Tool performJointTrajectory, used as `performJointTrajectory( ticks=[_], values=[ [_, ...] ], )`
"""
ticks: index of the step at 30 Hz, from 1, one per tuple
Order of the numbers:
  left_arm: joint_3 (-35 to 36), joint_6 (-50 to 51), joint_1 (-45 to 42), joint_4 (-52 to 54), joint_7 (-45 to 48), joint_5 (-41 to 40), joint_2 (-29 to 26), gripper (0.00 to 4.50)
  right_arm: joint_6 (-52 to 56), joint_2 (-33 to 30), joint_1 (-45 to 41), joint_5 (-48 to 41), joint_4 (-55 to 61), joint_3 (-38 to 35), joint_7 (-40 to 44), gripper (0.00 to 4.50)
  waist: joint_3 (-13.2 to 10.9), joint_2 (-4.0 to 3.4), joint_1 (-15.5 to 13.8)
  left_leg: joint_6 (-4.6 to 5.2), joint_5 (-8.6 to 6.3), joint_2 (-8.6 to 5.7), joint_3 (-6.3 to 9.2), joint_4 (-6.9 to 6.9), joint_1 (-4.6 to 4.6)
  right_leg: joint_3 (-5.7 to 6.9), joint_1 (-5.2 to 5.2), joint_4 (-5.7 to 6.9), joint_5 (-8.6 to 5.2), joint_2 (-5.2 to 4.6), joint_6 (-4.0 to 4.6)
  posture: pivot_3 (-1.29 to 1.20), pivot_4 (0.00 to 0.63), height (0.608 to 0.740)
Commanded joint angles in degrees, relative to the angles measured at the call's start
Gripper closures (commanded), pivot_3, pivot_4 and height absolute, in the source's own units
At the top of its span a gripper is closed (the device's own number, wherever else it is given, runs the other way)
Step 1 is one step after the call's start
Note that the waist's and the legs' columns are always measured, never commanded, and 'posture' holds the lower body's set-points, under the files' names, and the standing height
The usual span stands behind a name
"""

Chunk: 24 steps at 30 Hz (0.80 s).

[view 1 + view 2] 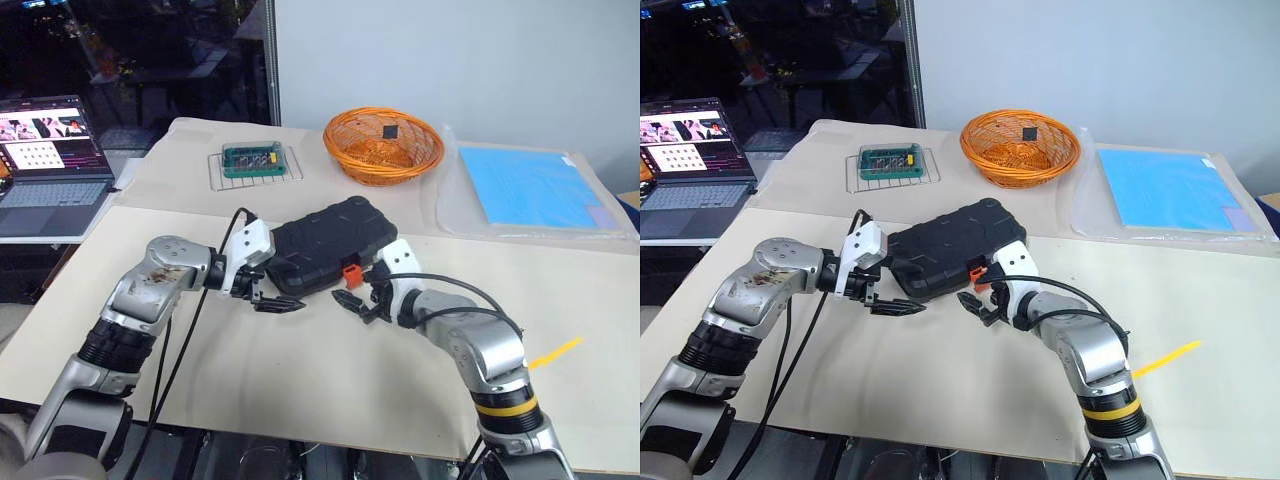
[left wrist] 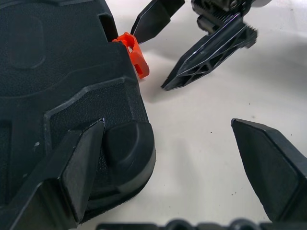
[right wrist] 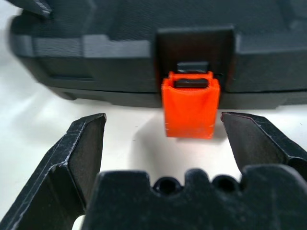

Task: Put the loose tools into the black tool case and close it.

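Note:
The black tool case (image 1: 330, 240) lies shut on the cream table, its orange latch (image 1: 351, 273) on the near edge. My left gripper (image 1: 280, 303) is open at the case's near left corner. One of its fingers (image 2: 76, 167) lies against that corner (image 2: 124, 143) and the other (image 2: 268, 163) hangs over bare table. My right gripper (image 1: 355, 303) is open just in front of the latch (image 3: 190, 110), with one finger (image 3: 81, 148) on either side and nothing gripped. The loose tools are out of view.
An orange wicker basket (image 1: 383, 143) stands behind the case, with a wire rack (image 1: 255, 163) holding a green tray to its left. A blue sheet (image 1: 530, 187) lies at the back right. An open laptop (image 1: 50, 160) sits far left, and a yellow strip (image 1: 555, 352) lies near my right arm.

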<state>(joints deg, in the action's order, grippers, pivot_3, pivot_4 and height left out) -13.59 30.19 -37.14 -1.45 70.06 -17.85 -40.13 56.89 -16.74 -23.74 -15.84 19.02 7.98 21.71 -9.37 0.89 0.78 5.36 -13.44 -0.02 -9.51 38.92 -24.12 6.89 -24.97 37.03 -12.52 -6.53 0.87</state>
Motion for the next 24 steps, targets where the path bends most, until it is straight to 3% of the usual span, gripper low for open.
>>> performJointTrajectory(
  ticks=[1, 3, 6, 13, 24],
  values=[
    [-0.76, 0.23, 1.24, -0.81, 0.38, 1.55, -0.85, 0.0, -2.89, 0.53, -0.08, 0.88, 0.43, -0.48, -1.24, 0.07, 0.0, 0.0, 0.04, 0.0, 0.0, 0.0, 0.0, 0.0, 0.0, 0.0, 0.0, 0.0, 0.0, 0.0, 0.0, 0.0, 0.15, 0.74],
    [-0.72, 0.2, 1.43, -0.7, 0.38, 1.57, -0.9, 0.0, -3.56, 0.63, -0.1, 1.19, -0.09, -0.29, -1.4, 0.07, 0.0, 0.0, 0.06, 0.0, 0.0, 0.0, -0.01, 0.0, 0.0, 0.0, 0.0, 0.0, -0.06, 0.01, -0.09, 0.0, 0.15, 0.74],
    [-0.68, -0.06, 1.68, -0.79, 0.38, 1.77, -1.07, 0.0, -4.43, 0.71, -0.07, 1.57, -0.85, 0.03, -1.29, 0.72, 0.0, 0.0, 0.07, 0.0, 0.0, 0.0, -0.01, 0.0, 0.0, 0.0, 0.01, 0.0, -0.19, 0.01, -0.32, 0.0, 0.15, 0.74],
    [-0.57, -0.52, 2.62, -0.65, 0.22, 2.07, -1.31, 0.0, -5.0, -1.13, 0.02, 3.12, 0.14, 1.95, -0.63, 3.27, 0.01, -0.01, 0.12, 0.0, 0.0, 0.0, -0.01, 0.0, 0.02, -0.02, 0.01, 0.0, -0.18, 0.01, -0.3, 0.0, 0.15, 0.74],
    [-0.97, -0.79, 3.3, -0.97, 0.2, 2.81, -1.03, 0.0, -6.83, -1.03, -2.9, 3.91, 1.82, 2.43, -0.17, 3.36, 0.01, -0.01, 0.08, 0.0, 0.0, 0.0, -0.01, -0.01, 0.03, -0.02, 0.01, 0.0, -0.2, 0.01, -0.31, 0.0, 0.15, 0.74]
  ],
)
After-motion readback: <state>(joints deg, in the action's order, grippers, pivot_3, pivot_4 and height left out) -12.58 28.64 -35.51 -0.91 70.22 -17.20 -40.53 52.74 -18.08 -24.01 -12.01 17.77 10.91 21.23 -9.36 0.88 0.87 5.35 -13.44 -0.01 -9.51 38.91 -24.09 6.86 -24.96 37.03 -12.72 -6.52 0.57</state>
